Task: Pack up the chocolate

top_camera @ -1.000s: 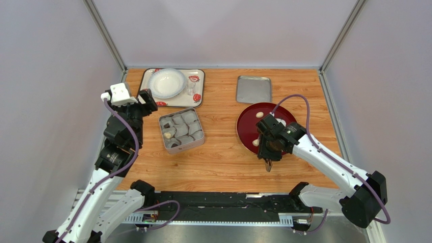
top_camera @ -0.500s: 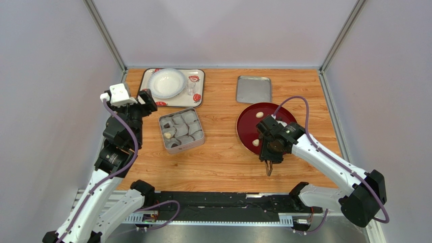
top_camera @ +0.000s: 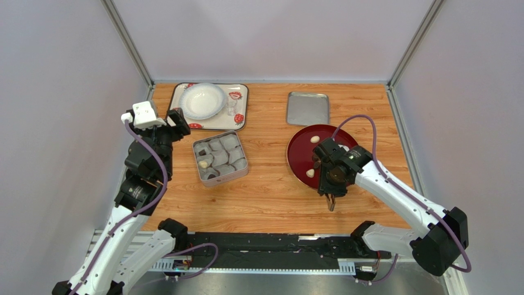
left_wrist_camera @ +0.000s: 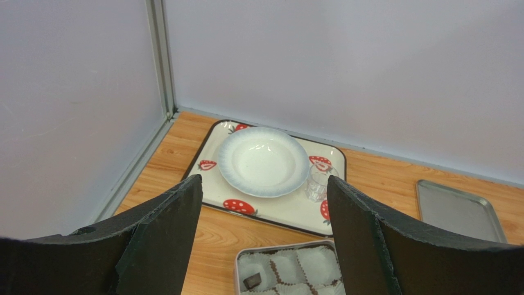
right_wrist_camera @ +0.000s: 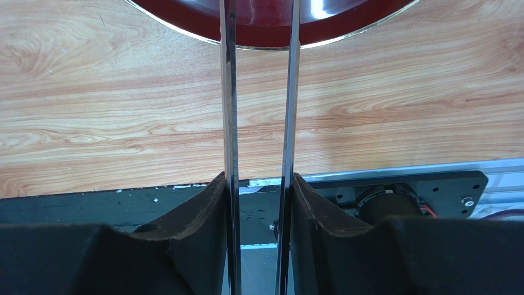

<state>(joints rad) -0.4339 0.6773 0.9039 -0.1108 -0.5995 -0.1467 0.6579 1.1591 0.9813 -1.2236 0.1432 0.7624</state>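
Top external shows the chocolate in two places. A few cream-white rounded chocolate pieces (top_camera: 315, 139) lie on the round dark-red plate (top_camera: 298, 157) on the right. Others, among them a dark brown chocolate piece (left_wrist_camera: 251, 281), sit in grey crinkled paper cups (top_camera: 230, 142) inside the square silver tin (top_camera: 229, 176) on the left of the wooden worktop (top_camera: 270, 190), well apart from the plate. Your right hand (right_wrist_camera: 258, 184) is clamped on a pair of thin metal tongs (right_wrist_camera: 229, 92). The blades stand slightly apart with nothing visible between them, and they reach toward the plate's near rim, with their tips outside the right wrist view. Your left hand (left_wrist_camera: 264, 190) hovers near the tin, its fingers wide apart and empty. Expect the cream pieces to be light and stiff but easy to mark or chip. They look smooth and rounded, so they will likely squirt out from bare metal blades or skid on the glossy plate. Take each one across its widest middle, low down, and squeeze only enough to lift it.
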